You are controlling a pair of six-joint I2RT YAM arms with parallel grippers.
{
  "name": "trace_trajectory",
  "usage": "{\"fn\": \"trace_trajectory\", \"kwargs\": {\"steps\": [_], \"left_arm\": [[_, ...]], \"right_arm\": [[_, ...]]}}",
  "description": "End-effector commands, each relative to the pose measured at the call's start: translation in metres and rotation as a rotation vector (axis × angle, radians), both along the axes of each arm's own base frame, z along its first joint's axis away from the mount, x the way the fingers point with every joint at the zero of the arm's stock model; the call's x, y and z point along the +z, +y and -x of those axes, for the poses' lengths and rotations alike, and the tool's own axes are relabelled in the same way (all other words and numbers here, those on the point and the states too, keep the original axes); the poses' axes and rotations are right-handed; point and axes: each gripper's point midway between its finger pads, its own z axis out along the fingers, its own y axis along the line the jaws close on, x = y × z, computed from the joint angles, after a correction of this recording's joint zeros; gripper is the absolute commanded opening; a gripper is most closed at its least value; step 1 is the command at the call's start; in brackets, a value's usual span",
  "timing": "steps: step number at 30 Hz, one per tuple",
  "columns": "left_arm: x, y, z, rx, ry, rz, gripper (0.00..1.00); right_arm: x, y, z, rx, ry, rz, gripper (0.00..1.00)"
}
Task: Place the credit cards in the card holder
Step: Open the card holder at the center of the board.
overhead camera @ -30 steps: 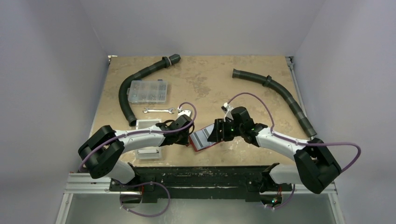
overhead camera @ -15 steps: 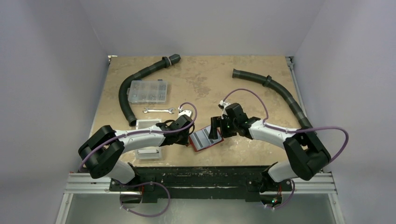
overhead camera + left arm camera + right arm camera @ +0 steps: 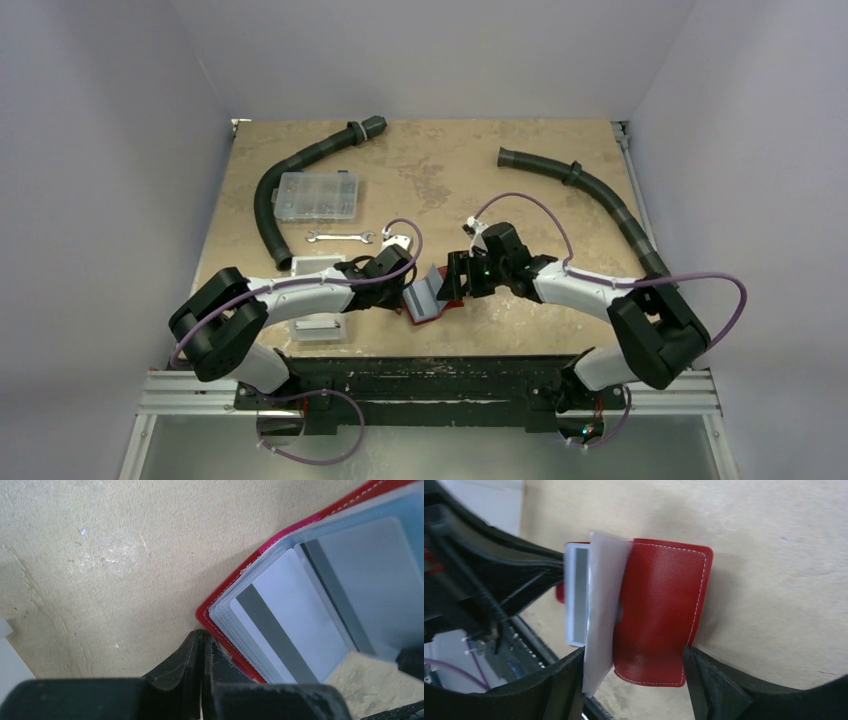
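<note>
right-hand flap of the card holder [image 3: 432,296] now stands lifted, near the table's [image 3: 440,170] 6 o'clock edge. right gripper [image 3: 631,655] spreads wide astride it; left gripper [image 3: 202,641] sits clenched at its 9 o'clock corner. credit cards [image 3: 295,625] look sleeved already; folding shut seems left.

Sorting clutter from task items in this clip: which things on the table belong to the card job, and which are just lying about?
Job in hand: card holder; credit cards in its clear sleeves.

Lying about: clear compartment box; wrench; white bin; black hose at left; black hose at right.
</note>
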Motion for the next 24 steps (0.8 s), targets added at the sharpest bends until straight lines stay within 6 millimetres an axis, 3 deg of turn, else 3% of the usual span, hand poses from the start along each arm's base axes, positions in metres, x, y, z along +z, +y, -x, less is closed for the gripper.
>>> {"fn": "trace_trajectory", "kwargs": {"steps": [1, 7, 16, 24], "left_arm": [[0.006, -0.02, -0.013, -0.028, -0.033, 0.045, 0.0], [0.001, -0.019, -0.012, -0.028, -0.023, 0.044, 0.0], [0.002, -0.019, -0.009, -0.03, -0.018, 0.054, 0.0], [-0.001, -0.018, -0.006, -0.033, -0.008, 0.057, 0.0]], "right_arm": [[0.045, 0.033, 0.012, 0.08, -0.036, -0.159, 0.74], [0.047, 0.045, 0.022, 0.101, -0.034, -0.178, 0.75], [0.028, 0.044, 0.009, 0.058, -0.017, -0.1, 0.74], [0.034, 0.048, 0.014, 0.076, -0.007, -0.148, 0.77]]}}
